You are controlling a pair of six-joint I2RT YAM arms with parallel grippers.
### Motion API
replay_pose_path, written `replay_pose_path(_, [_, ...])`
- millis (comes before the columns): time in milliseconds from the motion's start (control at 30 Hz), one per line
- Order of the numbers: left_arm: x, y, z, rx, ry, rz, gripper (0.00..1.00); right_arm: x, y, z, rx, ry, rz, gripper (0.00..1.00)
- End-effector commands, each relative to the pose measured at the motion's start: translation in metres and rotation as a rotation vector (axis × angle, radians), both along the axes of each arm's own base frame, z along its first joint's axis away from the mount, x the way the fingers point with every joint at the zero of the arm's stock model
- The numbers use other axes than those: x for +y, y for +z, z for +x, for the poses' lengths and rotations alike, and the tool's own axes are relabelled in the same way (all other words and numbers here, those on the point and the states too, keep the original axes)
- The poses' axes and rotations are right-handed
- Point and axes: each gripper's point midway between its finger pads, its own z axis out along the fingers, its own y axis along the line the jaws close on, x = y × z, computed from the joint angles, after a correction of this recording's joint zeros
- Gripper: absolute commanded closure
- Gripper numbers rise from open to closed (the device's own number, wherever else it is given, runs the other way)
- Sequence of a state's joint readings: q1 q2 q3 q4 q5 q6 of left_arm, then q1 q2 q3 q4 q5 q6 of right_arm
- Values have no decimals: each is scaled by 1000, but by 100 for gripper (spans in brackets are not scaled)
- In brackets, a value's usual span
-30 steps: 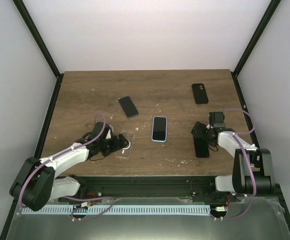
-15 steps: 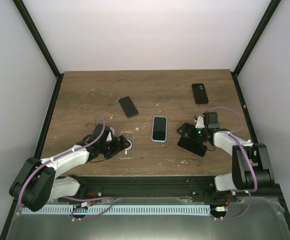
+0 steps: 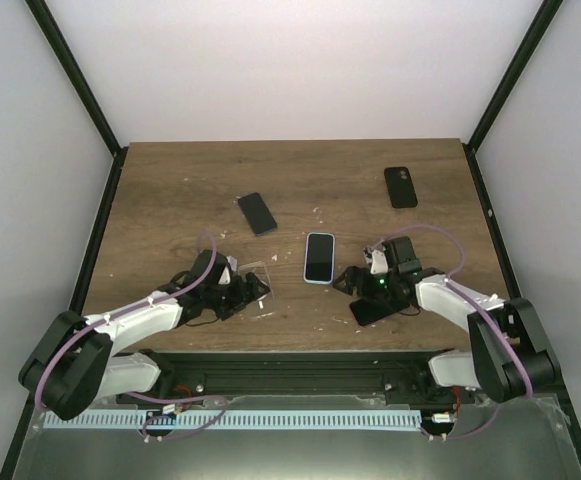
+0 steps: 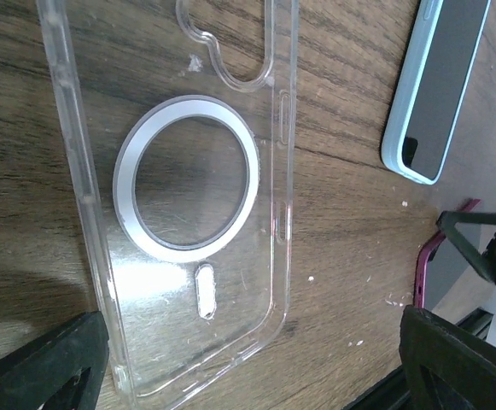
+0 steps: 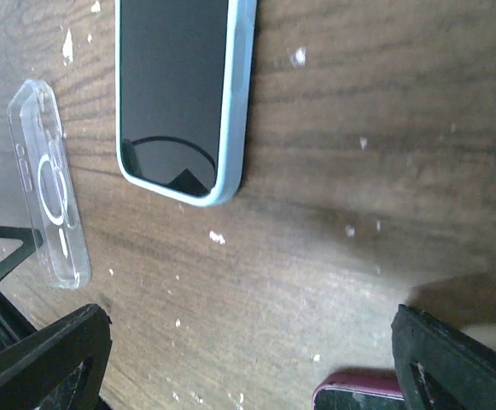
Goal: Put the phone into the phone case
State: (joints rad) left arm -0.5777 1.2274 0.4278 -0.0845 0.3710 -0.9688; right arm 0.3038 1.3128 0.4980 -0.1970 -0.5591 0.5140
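on the wooden surface a clear case is lying under the wide-open left tool; the right tool is gaping wide too.

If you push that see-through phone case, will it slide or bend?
The clear case lies flat on the wooden table, so a push would probably make it slide, not tip. It looks thin and hollow, so it is likely light and a bit bendy at its rims. Its glossy plastic may be slippery to grip.
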Motion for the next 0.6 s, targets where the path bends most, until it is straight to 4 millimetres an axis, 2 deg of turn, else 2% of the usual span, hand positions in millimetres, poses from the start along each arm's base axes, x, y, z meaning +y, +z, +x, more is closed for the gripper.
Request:
replay_pose_path(0, [-2, 6, 3, -27, 4, -15, 6, -3, -7, -26, 99, -32, -16, 10])
replay_pose_path(133, [1, 6, 2, -39, 5, 4, 6, -15, -3, -36, 131, -104, -50, 14])
replay_pose_path(233, [4, 9, 4, -68, -3, 23, 6, -30, 10, -36, 131, -215, -92, 14])
replay_pose_path(400, [11, 18, 10, -114, -22, 95, 6, -80, 20, -46, 255, -557, -271, 14])
replay_pose_path(500, [7, 30, 12, -179, -66, 83, 0, -104, 25, -56, 329, -709, -375, 11])
replay_pose_path(567, [8, 35, 11, -210, -77, 73, 0, -115, 24, -60, 365, -770, -434, 9])
